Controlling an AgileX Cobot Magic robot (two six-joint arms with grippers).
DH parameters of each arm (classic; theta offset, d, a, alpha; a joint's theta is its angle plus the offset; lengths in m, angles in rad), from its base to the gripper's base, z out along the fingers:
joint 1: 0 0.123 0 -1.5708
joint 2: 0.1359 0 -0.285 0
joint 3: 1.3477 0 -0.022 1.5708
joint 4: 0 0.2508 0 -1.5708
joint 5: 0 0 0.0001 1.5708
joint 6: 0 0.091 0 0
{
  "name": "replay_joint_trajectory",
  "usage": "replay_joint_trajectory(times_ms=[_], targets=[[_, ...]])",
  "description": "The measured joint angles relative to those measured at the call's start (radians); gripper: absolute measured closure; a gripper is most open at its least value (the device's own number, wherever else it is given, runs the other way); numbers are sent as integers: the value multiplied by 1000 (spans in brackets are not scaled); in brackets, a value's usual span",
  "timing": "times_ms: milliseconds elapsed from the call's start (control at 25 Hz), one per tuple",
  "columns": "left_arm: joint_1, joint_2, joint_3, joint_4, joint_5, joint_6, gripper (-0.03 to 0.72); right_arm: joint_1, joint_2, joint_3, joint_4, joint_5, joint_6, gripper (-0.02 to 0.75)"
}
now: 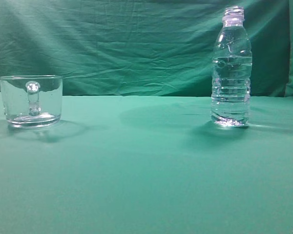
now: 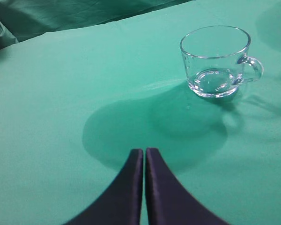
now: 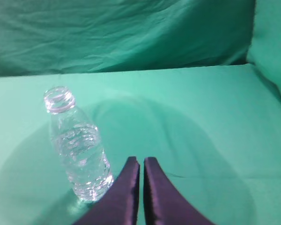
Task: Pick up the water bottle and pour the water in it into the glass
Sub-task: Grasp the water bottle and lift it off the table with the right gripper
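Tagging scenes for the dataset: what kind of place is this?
Likely a staged lab or test tabletop, not a kitchen: green cloth covers the table and hangs as backdrop, and only a water bottle and an empty glass stand on it.

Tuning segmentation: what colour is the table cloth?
Plain green table cloth, no pattern; clearest in exterior view.

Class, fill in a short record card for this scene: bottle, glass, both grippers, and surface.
water bottle: upright, uncapped, holds water, on the right
glass: upright, empty, on the left, apart from the bottle
left gripper: fingers together, holding nothing, short of the glass
right gripper: fingers together, holding nothing, beside the bottle
surface: green cloth
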Motion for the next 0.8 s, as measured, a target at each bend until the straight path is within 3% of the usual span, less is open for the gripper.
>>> replay_joint_trajectory(times_ms=[160, 320, 360, 400, 560, 720, 800], targets=[[0, 0, 0, 0, 0, 0, 688, 115, 153, 0, -152, -192, 0, 738], [0, 0, 0, 0, 0, 0, 688, 155, 282, -7, -197, -343, 0, 738], [0, 0, 0, 0, 0, 0, 688, 156, 317, -13, -199, -358, 0, 688], [0, 0, 0, 0, 0, 0, 688, 157, 345, -18, -201, -370, 0, 688], [0, 0, 0, 0, 0, 0, 688, 158, 457, -32, -252, -430, 9, 459], [0, 0, 0, 0, 0, 0, 688, 158, 549, -49, -335, -480, 98, 155], [0, 0, 0, 0, 0, 0, 688, 158, 591, -58, -345, -507, 152, 83]])
